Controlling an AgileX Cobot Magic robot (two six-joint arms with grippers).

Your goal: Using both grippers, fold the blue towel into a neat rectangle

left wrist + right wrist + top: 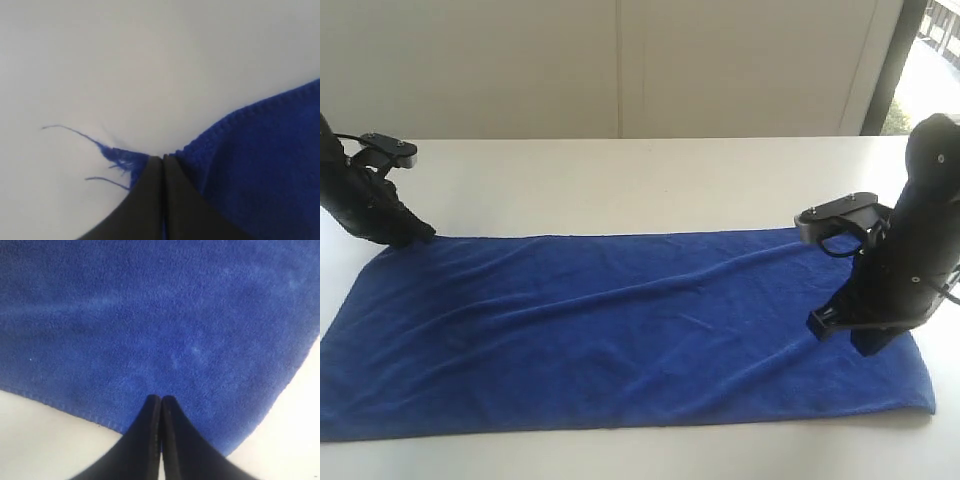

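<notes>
The step in hand is looking like securing two corners of the towel (620, 330) before the first fold. To do it well, each gripper is needing a true pinch of cloth, not a nip of fringe, so the jaws should be opening, sliding a little way over the edge, and closing on the full thickness; both arms should then be lifting together and travelling at one pace, keeping the held edge taut and straight, so that it is landing square on the opposite edge; a lopsided lift is likely dragging the cloth askew across the smooth table (620, 180).

The towel is lying spread flat, unfolded and lightly creased, its long side running left to right in the exterior view. The left gripper (420, 235) is sitting at the far left corner; its fingers (145, 200) are pressed together, tips meeting right where the hem (240, 114) is ending and loose threads (107, 152) are trailing out beside them; whether any cloth is caught between them I cannot tell. The right gripper (840, 328) is leaning over the right end; its fingers (142, 445) are likewise pressed together, tips lying just inside the edge near a rounded corner, the cloth stretching away beyond them; nothing is showing between the pads, so a grip there cannot be told either.
</notes>
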